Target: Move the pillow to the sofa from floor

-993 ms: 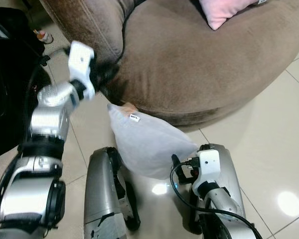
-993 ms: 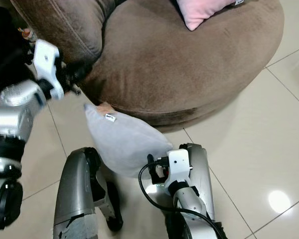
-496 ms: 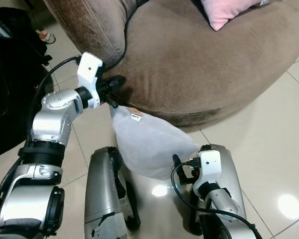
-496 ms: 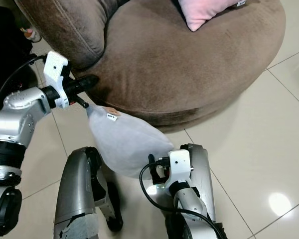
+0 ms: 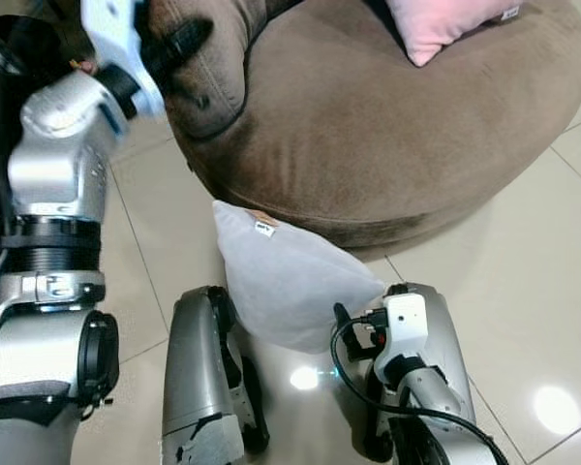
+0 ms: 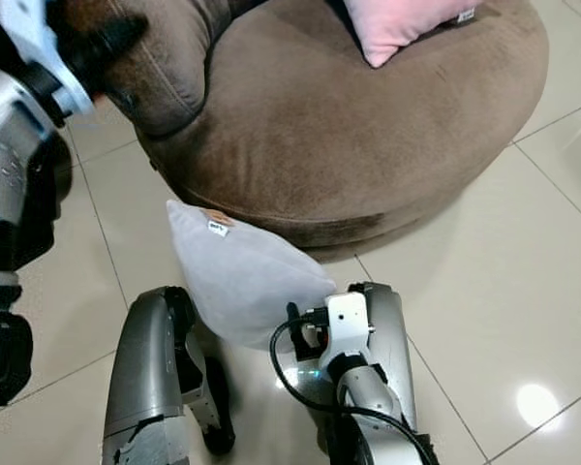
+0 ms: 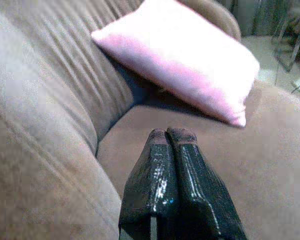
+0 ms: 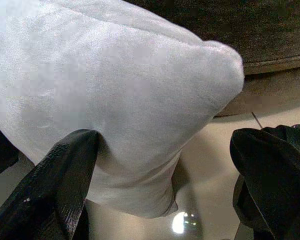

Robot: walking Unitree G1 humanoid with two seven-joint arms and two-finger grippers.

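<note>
A grey pillow (image 5: 289, 281) with a small white tag rests on the tile floor, leaning against the base of the round brown sofa (image 5: 387, 136). My right gripper (image 8: 162, 150) is low beside the pillow's bottom corner, open, with one finger (image 8: 60, 185) touching the fabric and the other standing apart. My left gripper (image 5: 177, 39) is raised over the sofa's padded arm, well above the grey pillow. Its fingers (image 7: 162, 165) are shut with nothing between them. A pink pillow (image 5: 443, 24) lies on the sofa seat.
My two silver legs (image 5: 198, 373) stand just in front of the grey pillow. A black object (image 5: 5, 58) sits at the far left beside the sofa. Glossy tile floor (image 5: 533, 281) stretches out to the right.
My left arm has swung up from the grey pillow's top corner to above the sofa arm. The pillow stays on the floor, and the right arm has not moved.
</note>
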